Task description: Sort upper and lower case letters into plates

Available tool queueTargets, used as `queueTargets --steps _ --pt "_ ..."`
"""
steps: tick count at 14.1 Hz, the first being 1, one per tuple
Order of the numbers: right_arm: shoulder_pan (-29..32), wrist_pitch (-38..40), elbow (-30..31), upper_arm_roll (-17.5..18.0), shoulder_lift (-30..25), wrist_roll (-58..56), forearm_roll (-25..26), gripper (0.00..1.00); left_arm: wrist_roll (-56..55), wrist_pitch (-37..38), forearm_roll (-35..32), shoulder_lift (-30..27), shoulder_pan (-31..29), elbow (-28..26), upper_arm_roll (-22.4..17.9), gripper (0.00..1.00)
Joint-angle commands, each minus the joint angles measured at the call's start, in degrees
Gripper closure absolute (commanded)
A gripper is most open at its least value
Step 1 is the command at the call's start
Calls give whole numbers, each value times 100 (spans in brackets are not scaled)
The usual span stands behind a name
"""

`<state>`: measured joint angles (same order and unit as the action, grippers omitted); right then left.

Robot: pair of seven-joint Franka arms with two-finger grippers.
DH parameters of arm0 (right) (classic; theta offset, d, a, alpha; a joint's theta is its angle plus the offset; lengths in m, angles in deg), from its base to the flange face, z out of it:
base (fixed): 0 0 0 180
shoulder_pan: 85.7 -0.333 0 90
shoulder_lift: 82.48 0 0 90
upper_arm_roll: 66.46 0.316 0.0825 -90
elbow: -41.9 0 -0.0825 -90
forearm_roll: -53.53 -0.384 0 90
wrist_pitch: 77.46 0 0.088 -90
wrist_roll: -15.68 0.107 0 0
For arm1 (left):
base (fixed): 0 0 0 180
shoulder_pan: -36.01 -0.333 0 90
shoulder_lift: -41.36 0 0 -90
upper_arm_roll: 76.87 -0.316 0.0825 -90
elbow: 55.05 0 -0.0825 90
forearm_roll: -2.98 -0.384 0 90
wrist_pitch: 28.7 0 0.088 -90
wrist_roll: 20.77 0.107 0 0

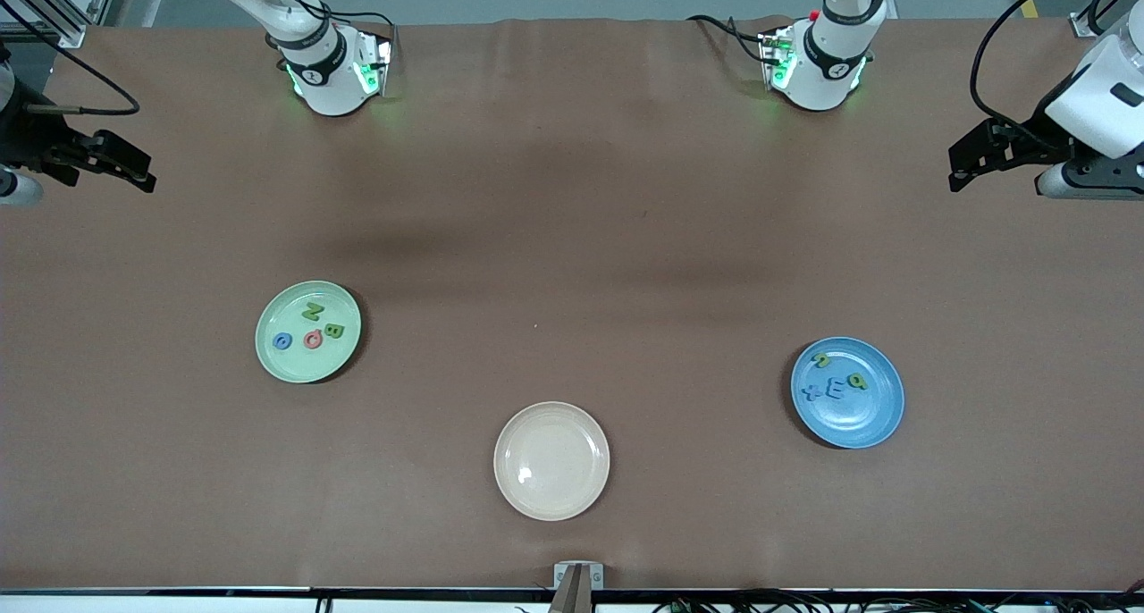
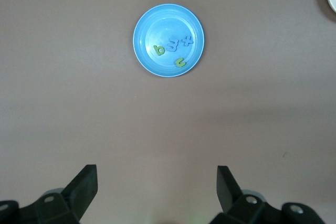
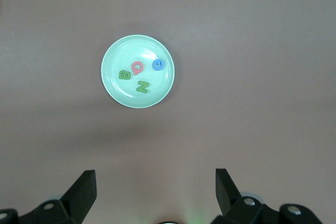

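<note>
Your left gripper (image 1: 963, 168) and right gripper (image 1: 134, 171) wait wide open, empty. Four letters (image 1: 309, 329) lie in the green plate (image 1: 277, 363), four in the blue plate (image 1: 871, 421). They look light and thin; pinch their edges.

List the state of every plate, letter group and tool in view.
pale green plate: holds four letters
blue plate: holds four letters
cream plate: empty
left tool: open, empty, waiting at the table's end
right tool: open, empty, waiting at the table's end
</note>
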<state>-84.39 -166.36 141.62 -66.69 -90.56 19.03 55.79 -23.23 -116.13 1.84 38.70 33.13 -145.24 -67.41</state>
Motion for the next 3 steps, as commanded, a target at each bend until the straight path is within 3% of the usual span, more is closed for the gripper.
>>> queueTargets --steps 1,3 --pt "-43 -13 206 -47 -290 -62 -76 0 131 60 -9 -33 -10 98 -5 0" --pt "-34 -22 214 -65 -290 -53 -111 0 157 60 0 -33 -19 89 -5 0"
